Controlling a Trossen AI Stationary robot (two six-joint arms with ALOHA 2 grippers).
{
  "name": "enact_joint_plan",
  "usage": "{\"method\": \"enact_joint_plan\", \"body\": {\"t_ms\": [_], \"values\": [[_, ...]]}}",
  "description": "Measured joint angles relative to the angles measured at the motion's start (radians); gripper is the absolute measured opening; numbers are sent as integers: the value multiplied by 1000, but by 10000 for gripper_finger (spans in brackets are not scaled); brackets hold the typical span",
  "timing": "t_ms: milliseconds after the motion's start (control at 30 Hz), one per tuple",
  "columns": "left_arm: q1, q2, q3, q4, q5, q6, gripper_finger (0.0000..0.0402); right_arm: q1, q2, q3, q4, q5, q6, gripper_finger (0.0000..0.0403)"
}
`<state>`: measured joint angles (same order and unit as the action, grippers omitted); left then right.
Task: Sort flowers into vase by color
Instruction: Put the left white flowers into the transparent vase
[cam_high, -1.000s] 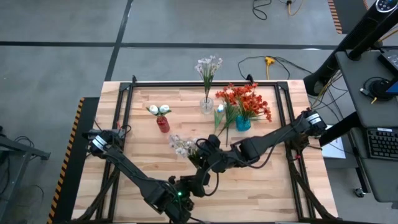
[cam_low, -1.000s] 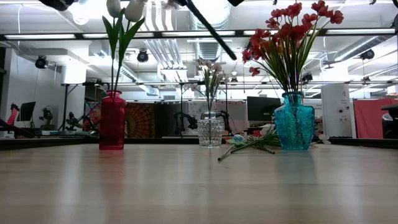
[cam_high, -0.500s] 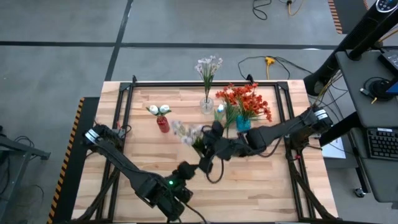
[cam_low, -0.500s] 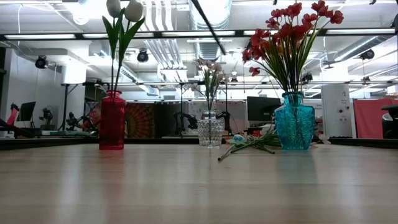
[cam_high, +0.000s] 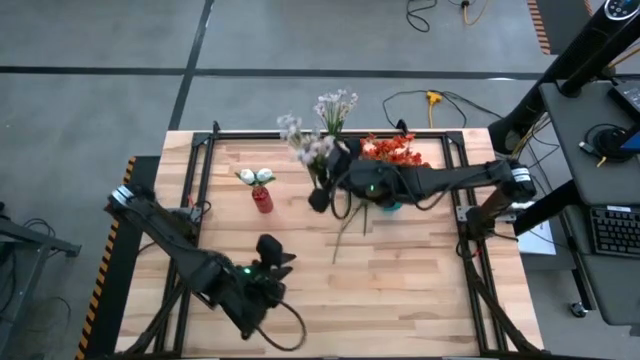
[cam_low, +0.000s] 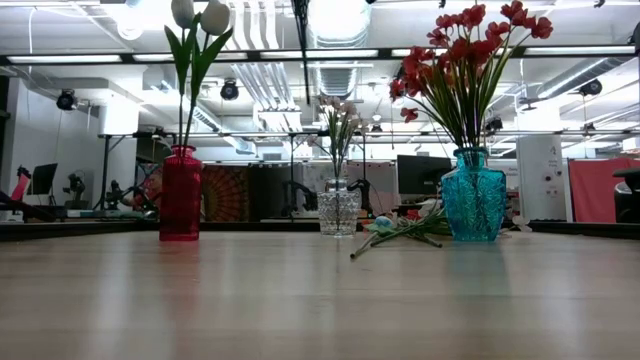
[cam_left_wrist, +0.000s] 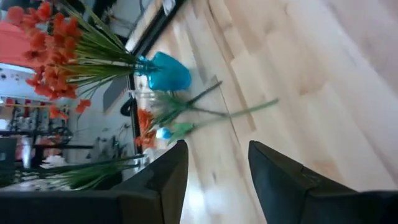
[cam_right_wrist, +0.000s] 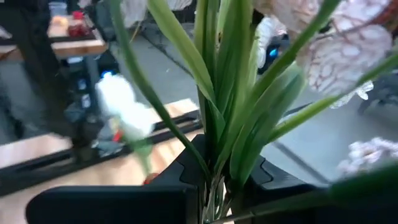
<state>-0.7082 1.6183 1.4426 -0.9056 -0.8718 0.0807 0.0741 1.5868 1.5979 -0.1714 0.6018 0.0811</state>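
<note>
High view shows your right gripper (cam_high: 318, 198) clamped on a pale spray (cam_high: 303, 143); left gripper (cam_high: 277, 251) parted, empty; loose stems (cam_high: 352, 222) remain at four o'clock.

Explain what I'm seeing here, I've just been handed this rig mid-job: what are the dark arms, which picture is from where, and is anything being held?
Two dark jointed robot arms work over a pale wooden table. One picture looks straight down, one looks level across the tabletop, and two come from cameras on the arms' wrists.

Standing on the table are a red vase with white tulip buds, a clear glass vase with a pale blossom spray and a turquoise vase with orange-red blooms. A few loose stems lie beside the turquoise one.

The right gripper is shut on a pale pink-white spray, raised near the clear vase. The left gripper is open and empty, nearer the table's front.
</note>
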Motion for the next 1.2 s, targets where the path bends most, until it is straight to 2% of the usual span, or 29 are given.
{"method": "enact_joint_plan", "body": {"t_ms": [67, 267, 400, 467, 633, 767, 933, 1200], "values": [[0, -84, -114, 146, 35, 46, 146, -25, 0, -8, 24, -1, -45, 38], [17, -412, -504, 764, 287, 343, 123, -62, -1, -118, 198, -7, -164, 38], [60, -640, -732, 1081, 335, 465, 109, -90, -11, -234, 356, -7, -216, 38], [90, -741, -818, 1178, 336, 481, 104, -105, -25, -287, 403, -7, -216, 38], [163, -931, -951, 1193, 338, 496, 98, -142, -43, -372, 416, 5, -198, 38], [210, -1016, -983, 1196, 339, 533, 98, -178, -53, -402, 459, 27, -180, 38], [254, -1053, -963, 1139, 339, 545, 98, -211, -57, -434, 532, 30, -189, 38], [309, -1038, -894, 1004, 338, 543, 97, -241, -61, -427, 574, 29, -207, 38]]}}
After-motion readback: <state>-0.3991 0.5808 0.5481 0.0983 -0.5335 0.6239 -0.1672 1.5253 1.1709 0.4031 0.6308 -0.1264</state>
